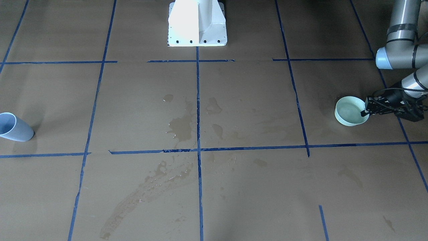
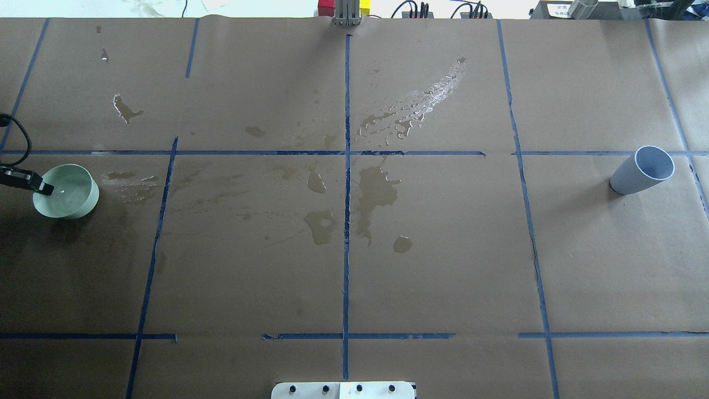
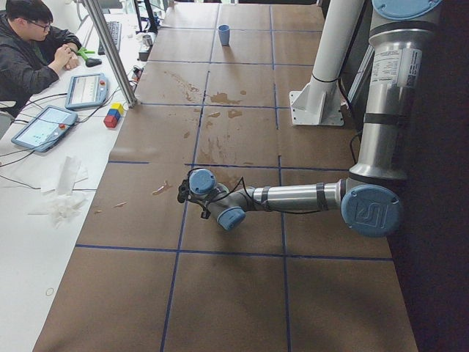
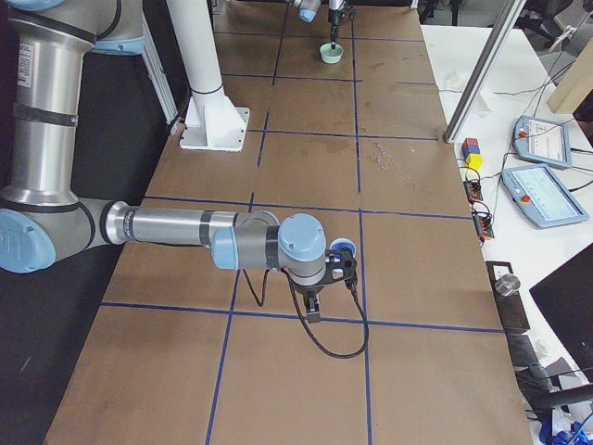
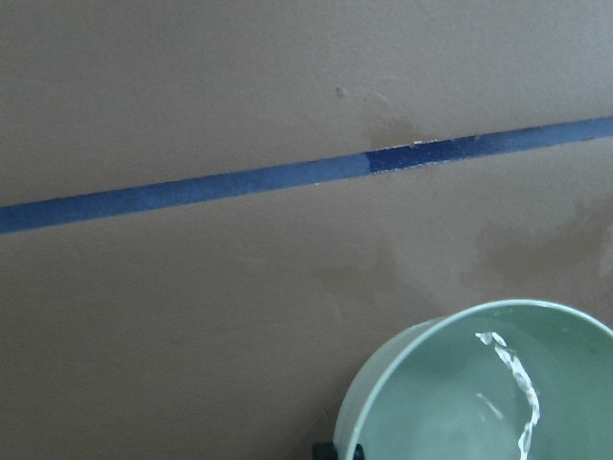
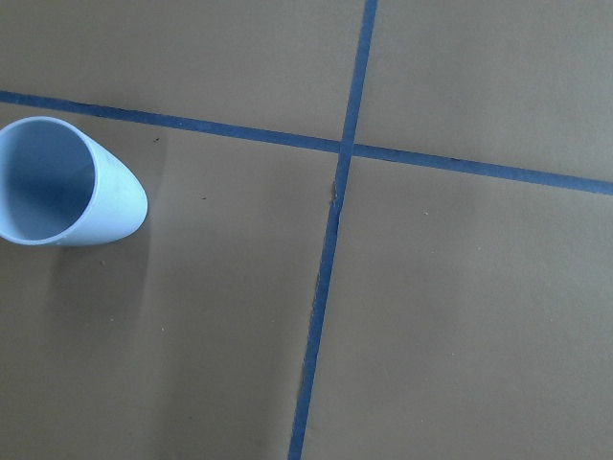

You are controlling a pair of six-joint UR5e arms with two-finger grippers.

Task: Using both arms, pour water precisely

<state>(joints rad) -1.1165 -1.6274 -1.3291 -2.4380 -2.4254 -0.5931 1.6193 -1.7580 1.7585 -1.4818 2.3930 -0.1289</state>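
A pale green bowl (image 1: 347, 113) stands on the brown paper and holds clear water (image 5: 479, 407) with a glossy glint. It also shows in the overhead view (image 2: 66, 191). My left gripper (image 1: 365, 112) is shut on the bowl's rim, one finger inside it and one outside. A light blue cup (image 2: 642, 169) stands empty at the far other side (image 1: 15, 127) and shows at the left of the right wrist view (image 6: 62, 182). My right gripper (image 4: 317, 298) hovers beside the cup, seen only in the exterior right view, so I cannot tell whether it is open.
Wet patches and spilled water (image 2: 376, 188) lie across the middle of the paper, with a streak of droplets (image 2: 426, 100) farther out. The white pedestal (image 1: 197, 23) stands at the robot's side. An operator (image 3: 33, 51) with tablets sits beyond the table edge.
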